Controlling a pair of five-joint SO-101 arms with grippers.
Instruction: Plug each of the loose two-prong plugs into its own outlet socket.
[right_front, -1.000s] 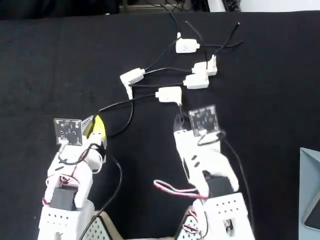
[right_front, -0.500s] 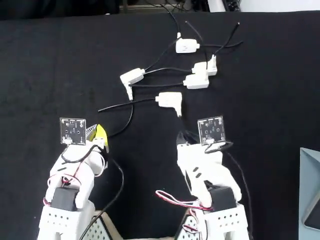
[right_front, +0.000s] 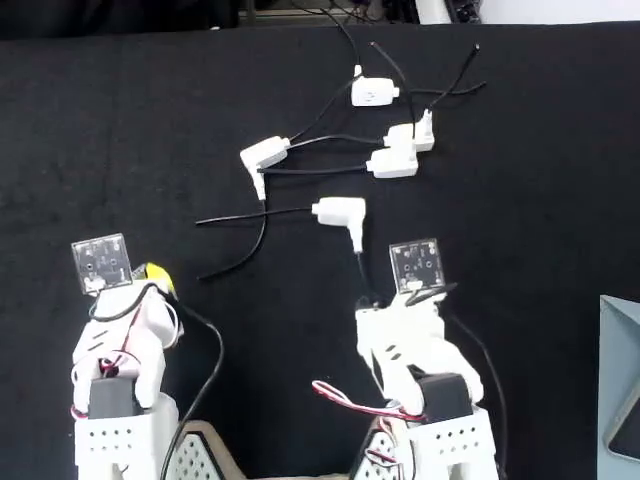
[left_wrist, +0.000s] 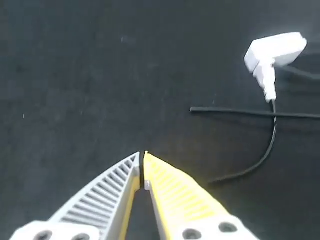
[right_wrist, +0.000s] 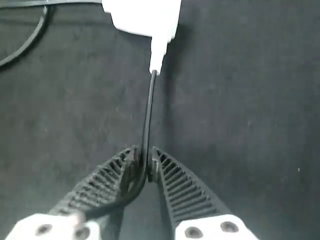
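Drawn backward since a moment ago, the left gripper (left_wrist: 143, 167) has its fingers pressed together on nothing, while the right gripper (right_wrist: 144, 162) pinches the black cable (right_wrist: 148, 110) of a white two-prong plug (right_wrist: 142, 17) lying just beyond its fingertips.

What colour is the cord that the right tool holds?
The cord is black; the right wrist view shows it best.

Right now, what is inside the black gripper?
A thin black cord is pinched inside the right gripper. The cord runs out to a white plug. Past the pinch it slips under the gripper, so its other end is hidden.
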